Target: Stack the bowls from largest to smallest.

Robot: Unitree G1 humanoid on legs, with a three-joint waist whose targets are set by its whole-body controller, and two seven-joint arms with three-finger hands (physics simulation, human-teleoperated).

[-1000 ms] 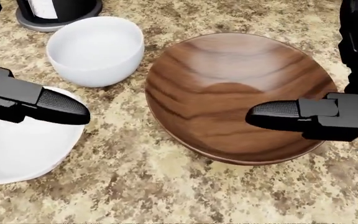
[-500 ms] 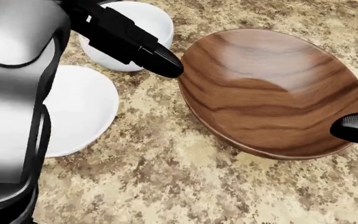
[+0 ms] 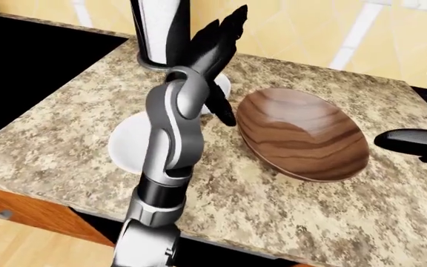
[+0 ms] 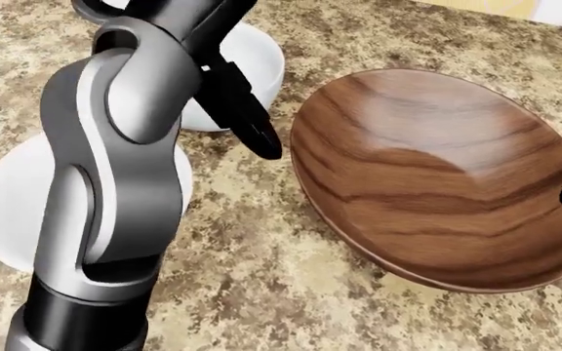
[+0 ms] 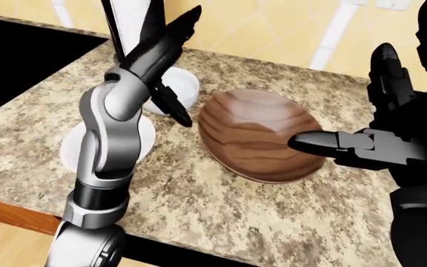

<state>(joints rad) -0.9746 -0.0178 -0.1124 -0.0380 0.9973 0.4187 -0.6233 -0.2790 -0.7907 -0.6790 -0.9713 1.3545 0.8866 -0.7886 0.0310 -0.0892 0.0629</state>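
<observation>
Two white bowls (image 4: 261,66) half hidden behind left arm (image 4: 115,183), both hands' fingers (image 5: 170,30) spread, empty.

Speckled tan-and-brown granite countertop (image 3: 288,217) spans the work area, its near edge rounded. Below it, at the left-eye view's lower left, an orange-brown wooden cabinet front (image 3: 28,214) and pale wood flooring (image 3: 21,250). A flat black surface (image 3: 28,61) is set into the counter at upper left. Yellow wall (image 3: 303,28) behind, crossed by pale stripes. Lighting even, shadows soft
</observation>
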